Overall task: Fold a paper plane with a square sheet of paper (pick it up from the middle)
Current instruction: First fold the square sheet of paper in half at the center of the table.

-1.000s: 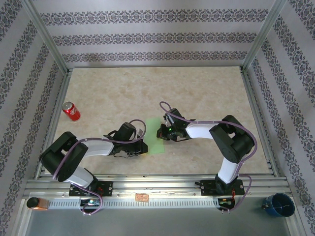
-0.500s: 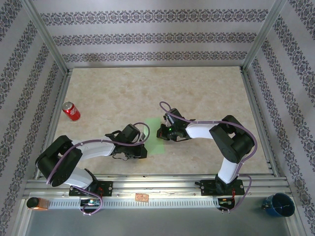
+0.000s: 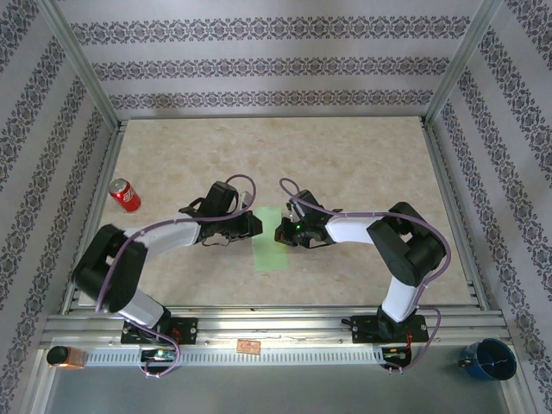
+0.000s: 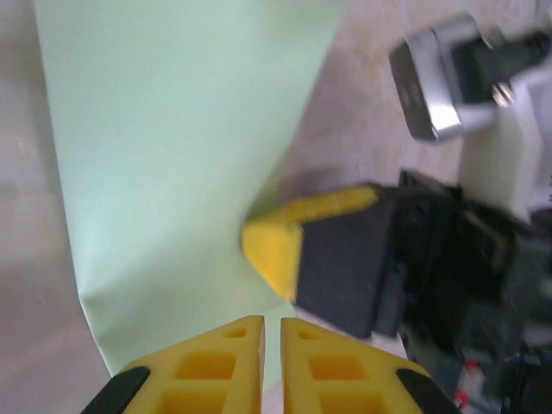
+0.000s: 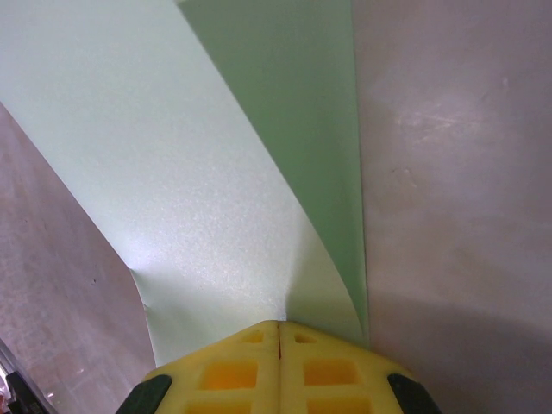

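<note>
Jaws pressed flat together on the right gripper (image 5: pixel 279 332), pinching a lifted, curling edge of the sheet of paper (image 3: pixel 271 250). Jaws on the left gripper (image 4: pixel 272 332) at a thin slit over another edge of the paper; cannot tell whether gripping it or only poised above it. From the top camera, lying pale green on the table (image 3: pixel 362 164), a little toward 6 o'clock from the middle, part flat and part raised. Flanked by both grippers: left at its 10 o'clock edge, right at its 2 o'clock edge, fingertips near each other across the narrow strip. Well apart at 9 o'clock, close to the table's left rim, a red can (image 3: pixel 125 195). Far out at 4 o'clock, beyond the near rail, a blue cup (image 3: pixel 489 359).
</note>
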